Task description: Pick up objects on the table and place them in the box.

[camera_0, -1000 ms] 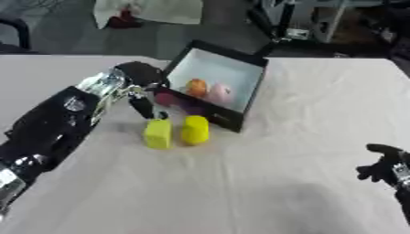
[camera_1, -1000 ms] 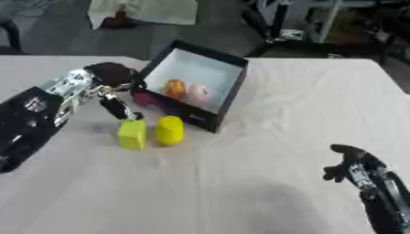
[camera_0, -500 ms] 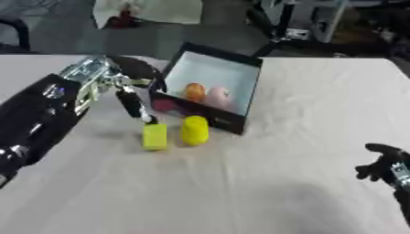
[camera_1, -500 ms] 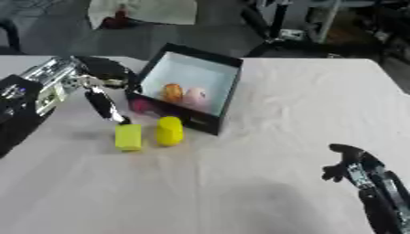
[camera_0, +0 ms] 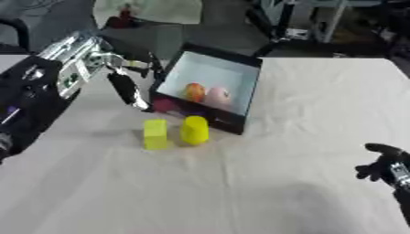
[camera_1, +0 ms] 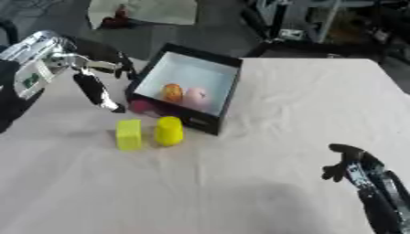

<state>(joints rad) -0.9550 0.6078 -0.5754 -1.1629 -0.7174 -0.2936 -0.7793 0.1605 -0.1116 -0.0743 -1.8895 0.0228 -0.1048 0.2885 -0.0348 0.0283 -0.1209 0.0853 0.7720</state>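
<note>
A black box (camera_0: 250, 93) with a white inside stands tilted at the table's far middle. An orange round thing (camera_0: 195, 91) and a pink one (camera_0: 218, 96) lie in it. Just in front of it stand a yellow block (camera_0: 154, 134) and a yellow cylinder (camera_0: 195, 130). A small magenta patch is on the box's front wall, near its left corner. My left hand (camera_0: 88, 64) hovers left of the box, open, fingers toward its left wall, one black finger (camera_0: 126, 90) hanging down beside the magenta patch. It holds nothing. My right hand (camera_1: 352, 167) hovers open at the lower right.
A white cloth (camera_0: 304, 114) covers the table, with bare room right of the box and along the near side. Beyond the far edge lie a pale sheet with a red thing (camera_0: 148, 9) and dark equipment (camera_0: 296, 23).
My left hand has drawn back to the left and up from the box's front corner. The yellow things and my right hand have stayed put, but the box has turned and shifted a little to the left.
</note>
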